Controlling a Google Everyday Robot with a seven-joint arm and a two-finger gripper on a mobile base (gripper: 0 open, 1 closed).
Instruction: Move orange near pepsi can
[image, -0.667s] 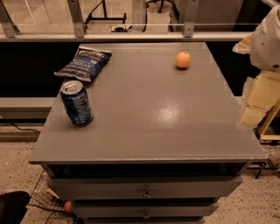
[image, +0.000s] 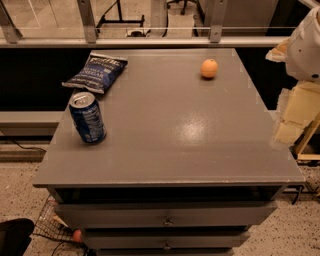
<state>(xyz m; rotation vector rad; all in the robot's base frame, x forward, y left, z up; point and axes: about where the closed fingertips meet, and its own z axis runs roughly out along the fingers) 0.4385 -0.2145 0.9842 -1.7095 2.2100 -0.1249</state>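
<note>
Grey table top (image: 170, 150) fills my view. Off its right edge hangs the gripper (image: 289, 122), pale and partly cut off by the frame. I cannot tell how far open it is, and it touches nothing on the table. The chip bag (image: 96, 72) lies at the far left. The pepsi can (image: 88, 118) stands upright in front of the bag. The orange (image: 209, 68) sits far right, well apart from the gripper and the can.

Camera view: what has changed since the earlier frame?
Nothing visibly changed. The end effector is at the right edge of the table, apart from the orange. The orange at the far right, the pepsi can at the near left and the chip bag behind it lie where they were.
</note>
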